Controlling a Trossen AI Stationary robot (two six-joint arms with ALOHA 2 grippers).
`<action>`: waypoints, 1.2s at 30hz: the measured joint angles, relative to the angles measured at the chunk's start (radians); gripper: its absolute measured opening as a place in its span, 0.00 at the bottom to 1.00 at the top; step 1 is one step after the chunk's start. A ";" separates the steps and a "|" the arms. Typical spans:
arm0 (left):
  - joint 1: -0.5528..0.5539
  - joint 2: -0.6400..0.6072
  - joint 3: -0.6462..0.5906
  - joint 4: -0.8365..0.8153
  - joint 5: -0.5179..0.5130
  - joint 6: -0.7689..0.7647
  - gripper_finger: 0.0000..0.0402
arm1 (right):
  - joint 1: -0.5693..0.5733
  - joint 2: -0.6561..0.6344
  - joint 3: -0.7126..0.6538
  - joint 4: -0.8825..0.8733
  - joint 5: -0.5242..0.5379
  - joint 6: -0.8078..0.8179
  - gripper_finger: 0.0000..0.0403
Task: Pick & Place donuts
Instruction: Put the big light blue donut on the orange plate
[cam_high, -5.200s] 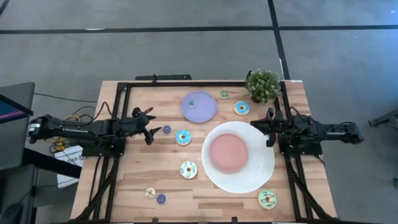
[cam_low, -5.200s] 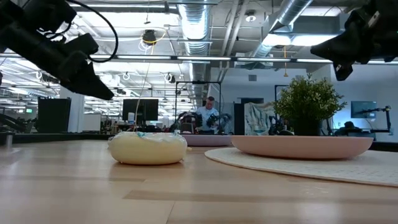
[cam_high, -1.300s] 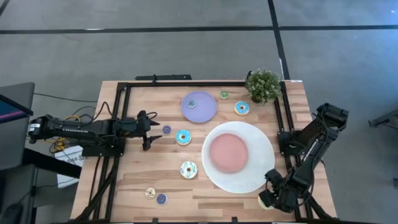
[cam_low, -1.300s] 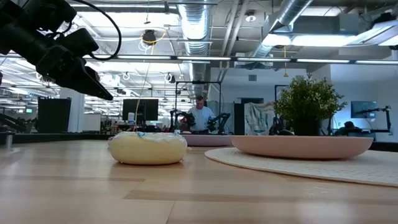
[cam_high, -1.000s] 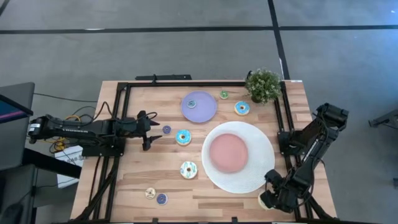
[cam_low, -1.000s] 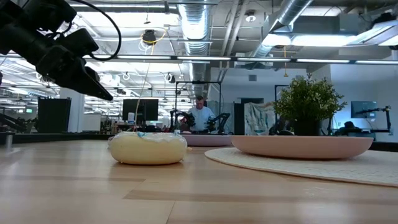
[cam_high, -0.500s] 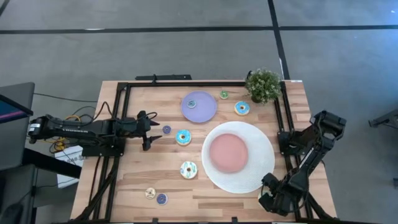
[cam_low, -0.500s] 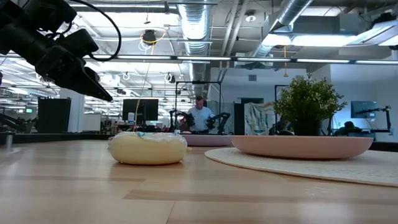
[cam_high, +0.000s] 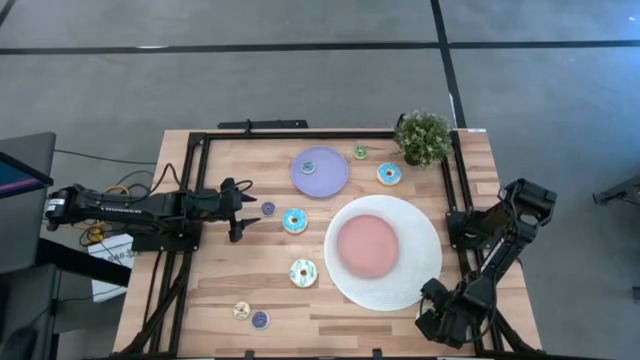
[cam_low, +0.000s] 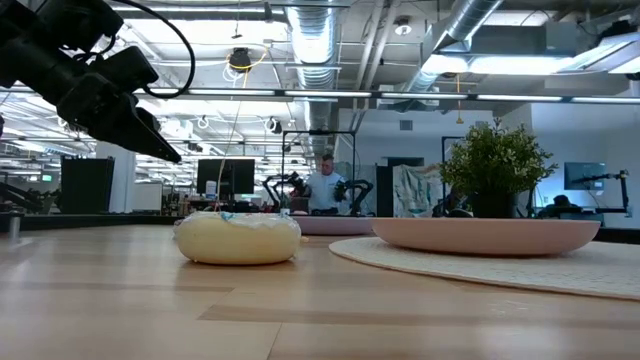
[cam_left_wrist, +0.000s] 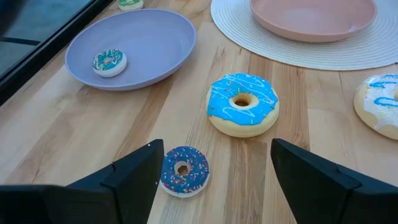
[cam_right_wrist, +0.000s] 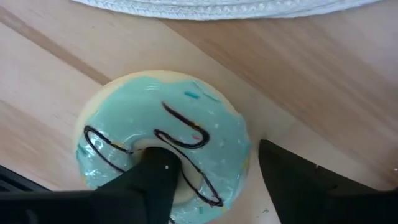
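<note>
My right gripper (cam_high: 432, 322) is at the table's near right corner, open, low over the striped donut (cam_right_wrist: 165, 140), which has pale green icing with dark squiggles and lies flat on the wood. One finger (cam_right_wrist: 158, 177) stands in the donut's hole and the other (cam_right_wrist: 298, 180) stands outside its rim. My left gripper (cam_high: 243, 208) hovers open at the table's left. A small purple sprinkled donut (cam_left_wrist: 185, 169) lies between its fingers, and a blue donut (cam_left_wrist: 242, 104) lies just beyond. A cream donut (cam_high: 303, 272) lies near the middle. My right gripper comes from above, pointing down, and straddles the striped donut's ring wall (cam_right_wrist: 224, 155), with one finger in the hole and one outside the rim. A thin gap shows at the outer finger. Whether the inner finger touches the donut, I cannot tell. The donut lies flat on the table.
The big white plate (cam_high: 420, 240) with a pink centre lies just left of and beyond my right gripper. The lavender plate (cam_high: 320, 171) holds a tiny donut (cam_high: 308, 167). A potted plant (cam_high: 423, 136), a blue donut (cam_high: 389, 173) and a tiny green one (cam_high: 360, 152) stand at the far right. Two tiny donuts (cam_high: 250, 314) lie near the front left.
My right gripper has gone down a lot and well toward the table's near edge, over the striped donut, which it now hides in the high view. My left gripper has kept still.
</note>
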 joint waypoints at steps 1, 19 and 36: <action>0.000 0.000 0.000 0.000 0.000 0.000 0.72 | 0.000 0.000 0.000 0.002 0.000 0.011 0.49; 0.000 0.000 0.000 0.001 0.000 0.000 0.72 | -0.007 -0.135 0.000 -0.003 0.137 0.014 0.32; 0.000 0.000 0.000 0.030 -0.001 0.047 0.72 | -0.470 -0.295 0.000 -0.019 0.773 -0.680 0.35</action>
